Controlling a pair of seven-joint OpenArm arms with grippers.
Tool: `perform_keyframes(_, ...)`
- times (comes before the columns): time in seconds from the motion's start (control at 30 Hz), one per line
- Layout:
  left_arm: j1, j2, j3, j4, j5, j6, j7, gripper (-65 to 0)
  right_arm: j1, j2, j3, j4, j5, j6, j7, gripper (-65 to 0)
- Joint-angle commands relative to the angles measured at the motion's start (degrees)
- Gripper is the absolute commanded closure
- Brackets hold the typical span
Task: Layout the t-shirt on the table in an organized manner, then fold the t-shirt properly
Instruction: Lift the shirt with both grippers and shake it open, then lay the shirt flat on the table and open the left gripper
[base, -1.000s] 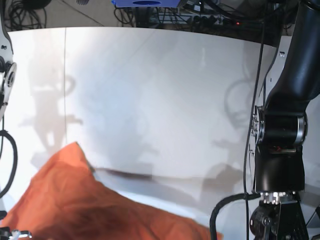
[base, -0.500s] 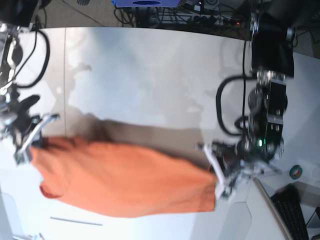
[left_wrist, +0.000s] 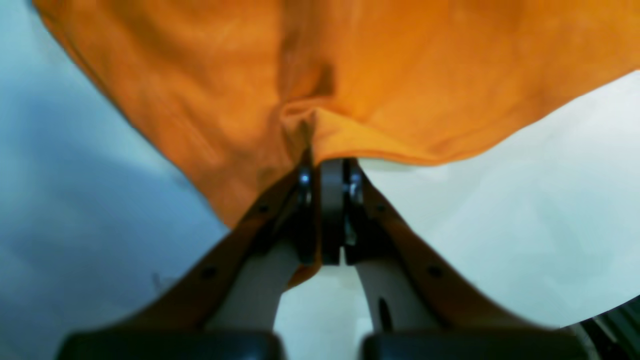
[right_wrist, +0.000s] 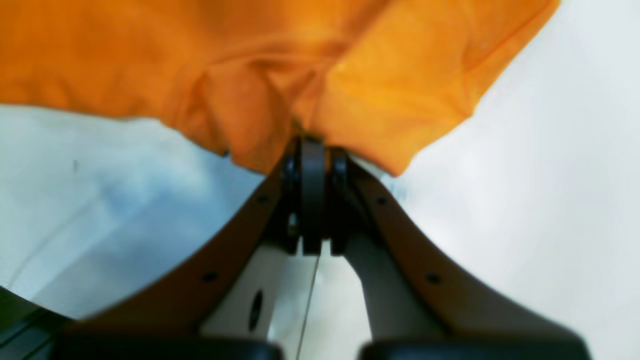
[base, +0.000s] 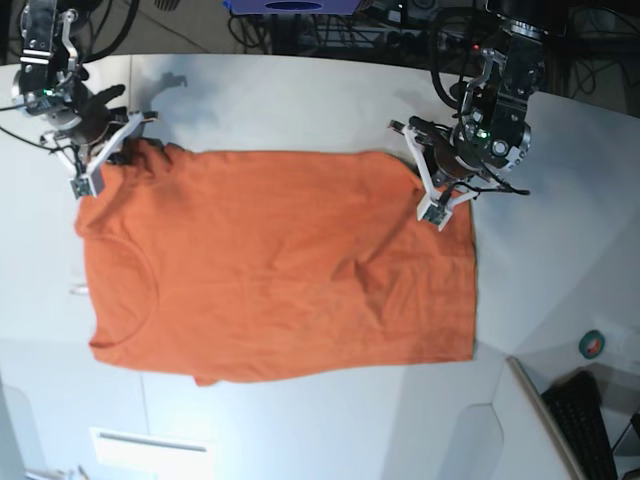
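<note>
Both jaws pinch the t-shirt (base: 270, 265): left gripper (base: 432, 190) at the hem corner, right gripper (base: 100, 160) at the shoulder. Keep it taut, lower evenly onto the surface (base: 300, 100).

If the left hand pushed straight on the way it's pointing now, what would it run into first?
The t-shirt itself. The left hand is shut on the shirt's edge, and orange cloth fills the view directly ahead of it, lying over the table. Nothing else shows in that line.
</note>
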Motion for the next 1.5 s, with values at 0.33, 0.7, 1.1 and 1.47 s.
perform_keyframes(0.33, 13.7, -0.1, -9.3, 19.5, -0.1, 0.0, -1.5, 0.0, -13.7, -1.6, 0.7, 17.2, 0.8, 0.2, 4.7, 0.0)
perform_keyframes(0.7, 10.3, 3.2, -15.1, 22.2, -0.2, 0.0, -9.6, 0.0, -6.9, -3.7, 4.8, 27.5, 0.7, 0.2, 6.1, 0.0)
perform_keyframes(1.1, -24.9, 10.4, -14.9, 9.8, 0.4, 1.1, -1.6, 0.0, 34.7, 5.7, -1.1, 8.6, 0.4, 0.1, -1.7, 0.0)
perform_keyframes(1.47, -52.6, 12.9, -14.4, -34.7, -0.1, 14.3, -20.4, -23.2, 71.0, 9.0, -14.3, -56.7, 0.4, 0.0, 17.1, -21.5)
